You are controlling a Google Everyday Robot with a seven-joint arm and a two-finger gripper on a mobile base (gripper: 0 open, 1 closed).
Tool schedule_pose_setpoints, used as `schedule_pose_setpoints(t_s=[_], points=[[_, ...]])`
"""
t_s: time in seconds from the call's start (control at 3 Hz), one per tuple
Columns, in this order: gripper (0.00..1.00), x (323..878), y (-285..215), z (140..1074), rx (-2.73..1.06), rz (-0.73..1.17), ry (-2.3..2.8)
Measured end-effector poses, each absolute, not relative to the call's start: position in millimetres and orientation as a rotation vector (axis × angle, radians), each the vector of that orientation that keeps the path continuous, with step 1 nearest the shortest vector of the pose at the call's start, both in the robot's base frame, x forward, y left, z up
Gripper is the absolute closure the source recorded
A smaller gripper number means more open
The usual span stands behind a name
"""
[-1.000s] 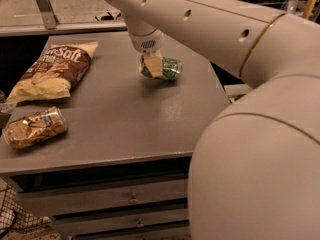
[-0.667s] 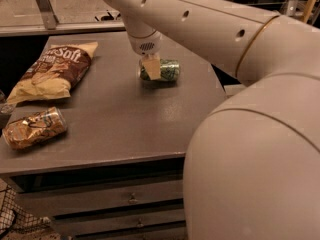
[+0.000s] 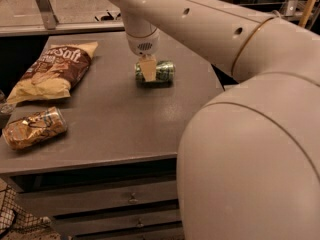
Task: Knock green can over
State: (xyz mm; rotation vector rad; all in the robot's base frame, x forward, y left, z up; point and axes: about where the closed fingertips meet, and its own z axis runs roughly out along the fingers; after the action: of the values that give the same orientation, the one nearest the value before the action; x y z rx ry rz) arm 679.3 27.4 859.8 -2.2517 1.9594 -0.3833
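Observation:
The green can (image 3: 161,71) lies on its side on the grey table (image 3: 115,124), near the far middle. It is green with pale markings. My gripper (image 3: 147,70) hangs down from the big pale arm (image 3: 200,24), directly in front of the can's left half and at its height. The gripper covers part of the can. I cannot tell whether it touches the can.
A brown and yellow chip bag (image 3: 52,71) lies at the table's far left. A crumpled gold-brown foil snack bag (image 3: 34,128) lies at the near left edge. Drawers (image 3: 130,199) sit under the table front. The robot's pale body (image 3: 250,174) fills the right foreground.
The gripper has dropped slightly and edged left in front of the can. The can lies on its side in all frames and has shifted slightly left and nearer.

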Motion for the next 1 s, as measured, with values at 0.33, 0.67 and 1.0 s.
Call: schedule_pose_setpoints(t_s=[0.33, 0.67, 1.0], points=[[0.58, 679.8, 27.7, 858.5, -2.251, -0.381, 1.959], [0.35, 680.4, 27.7, 857.0, -2.251, -0.381, 1.958], [0.12, 681.0, 27.7, 855.5, -2.251, -0.381, 1.958]])
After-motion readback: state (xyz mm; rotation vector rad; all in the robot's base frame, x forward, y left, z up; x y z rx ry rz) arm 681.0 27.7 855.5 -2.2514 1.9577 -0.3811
